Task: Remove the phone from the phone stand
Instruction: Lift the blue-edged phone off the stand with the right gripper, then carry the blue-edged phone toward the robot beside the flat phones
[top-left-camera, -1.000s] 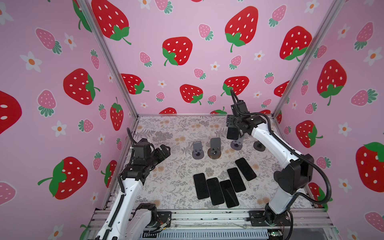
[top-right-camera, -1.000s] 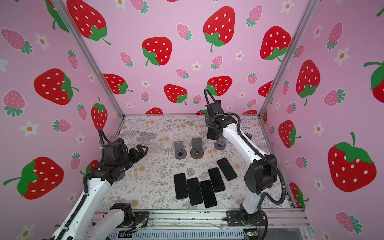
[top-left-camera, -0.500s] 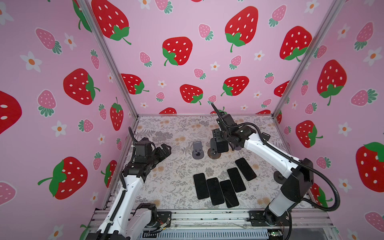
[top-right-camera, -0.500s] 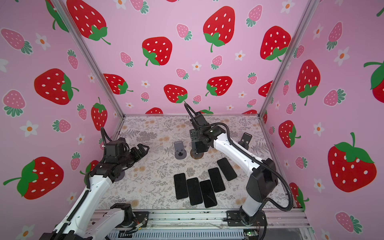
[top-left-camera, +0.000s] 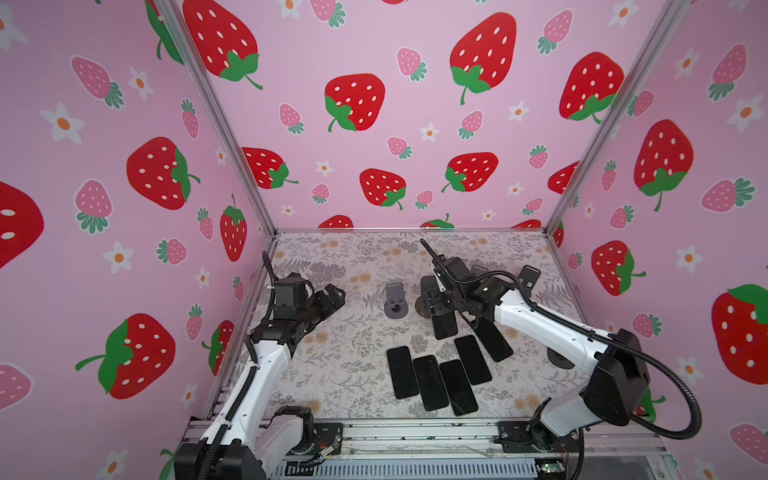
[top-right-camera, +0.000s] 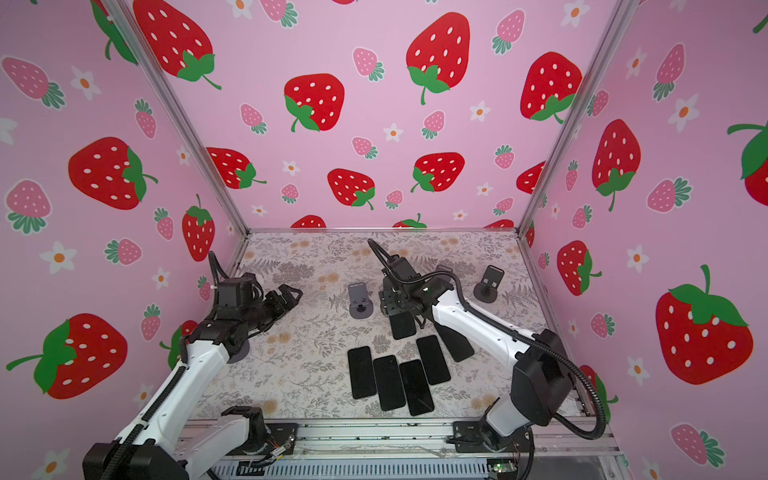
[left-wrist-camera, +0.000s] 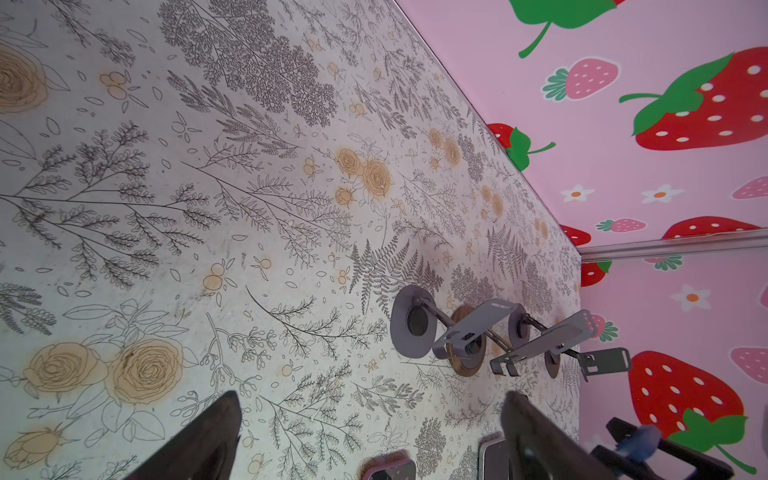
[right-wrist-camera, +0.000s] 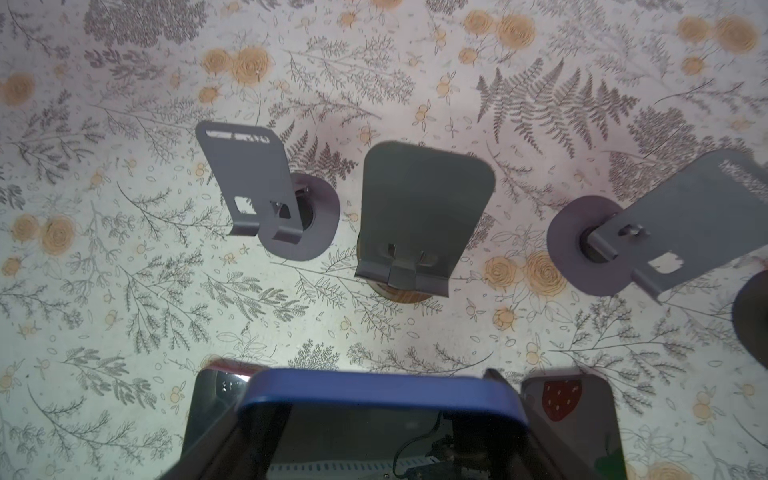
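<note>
A phone in a blue case (top-left-camera: 444, 326) (top-right-camera: 402, 326) hangs tilted just above the table, with my right gripper (top-left-camera: 440, 307) (top-right-camera: 397, 305) shut on its sides. In the right wrist view the phone's blue edge (right-wrist-camera: 382, 390) spans my right gripper (right-wrist-camera: 365, 419). Beyond it stand three phone stands, all empty: a grey one (right-wrist-camera: 266, 199), a wooden-based one (right-wrist-camera: 419, 220) and another grey one (right-wrist-camera: 648, 232). My left gripper (top-left-camera: 334, 295) (top-right-camera: 291, 293) (left-wrist-camera: 372, 399) hovers open at the left with nothing between its fingers.
Several dark phones (top-left-camera: 432, 374) (top-right-camera: 390, 376) lie side by side on the floral table, in front of the held phone. Another stand (top-left-camera: 528, 276) (top-right-camera: 490, 282) stands at the back right. A grey stand (top-left-camera: 395, 301) is just left of the right gripper. Pink walls close three sides.
My right gripper has carried the phone from the back stands forward, leftward and down, close to the row of lying phones. The left arm has barely shifted.
</note>
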